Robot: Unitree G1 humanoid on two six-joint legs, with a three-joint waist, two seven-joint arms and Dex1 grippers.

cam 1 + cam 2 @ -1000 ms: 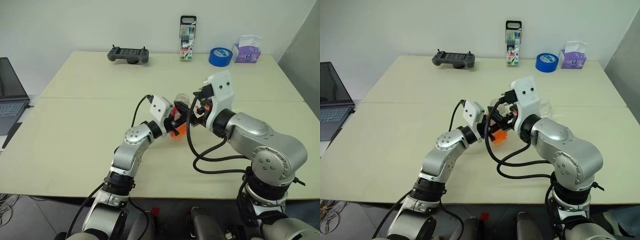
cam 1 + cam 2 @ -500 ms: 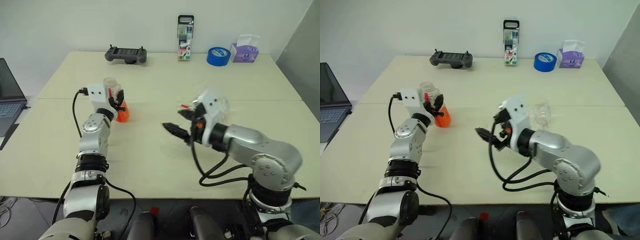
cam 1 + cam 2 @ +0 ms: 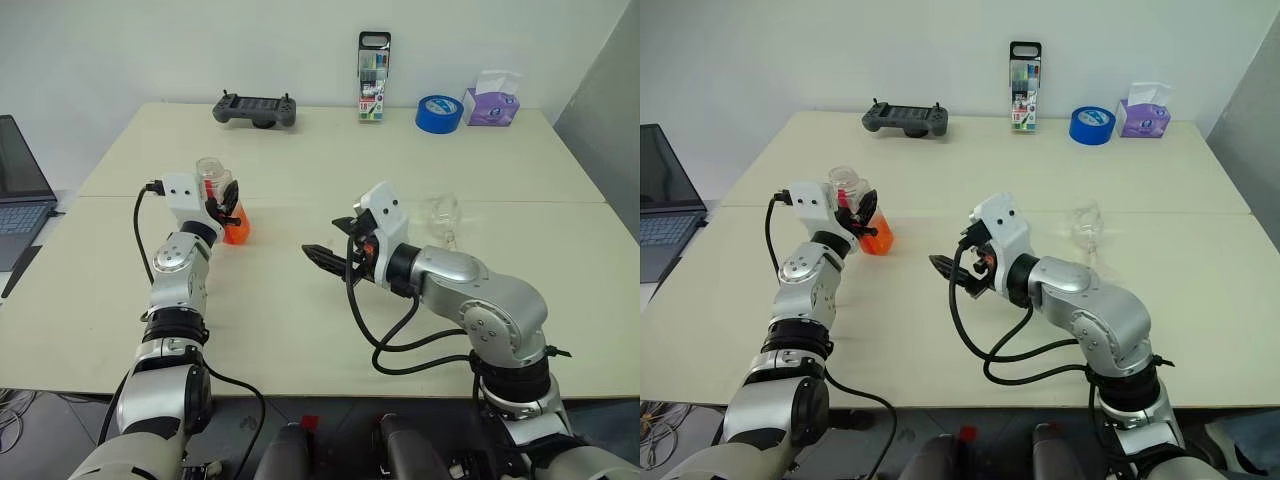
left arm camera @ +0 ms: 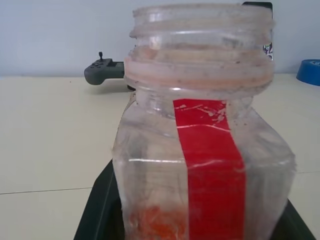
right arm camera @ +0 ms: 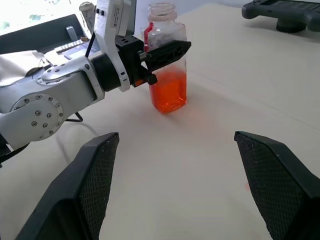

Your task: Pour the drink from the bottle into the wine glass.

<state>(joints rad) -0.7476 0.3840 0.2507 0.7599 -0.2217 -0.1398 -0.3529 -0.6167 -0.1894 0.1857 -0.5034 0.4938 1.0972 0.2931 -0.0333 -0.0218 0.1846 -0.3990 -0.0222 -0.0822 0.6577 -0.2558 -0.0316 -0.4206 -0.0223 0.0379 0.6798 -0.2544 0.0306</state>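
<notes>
So the big cream table (image 3: 330,330) is where everything's happening. My right arm is bent in across the middle of it, forearm low over the top, and my right gripper (image 3: 322,258) points over toward my left side with its two black fingers spread wide and nothing between them. From that wrist I can see both finger pads (image 5: 90,180) far apart with bare table in the gap.

My left arm reaches out over the left part of the table, forearm running away from me, wrist about level. My left gripper (image 3: 862,215) is clamped on the bottle (image 3: 858,212), fingers squeezed against its sides. The bottle stands upright with its base on or just above the table, can't tell which. Its cap is off, the threaded neck is open at the top, and the red label strip (image 4: 210,170) runs down the side facing my wrist. The drink (image 5: 168,92) is orange and sits in the lower part of the bottle.

The wine glass (image 3: 441,217) lies on its side on the right side of the table, just past my right forearm and well apart from the bottle.

Along the far edge: a black controller (image 3: 256,109), a pack of pens (image 3: 374,62), a blue tape roll (image 3: 440,112) and a tissue box (image 3: 491,101). A laptop (image 3: 22,190) sits off the left edge.
</notes>
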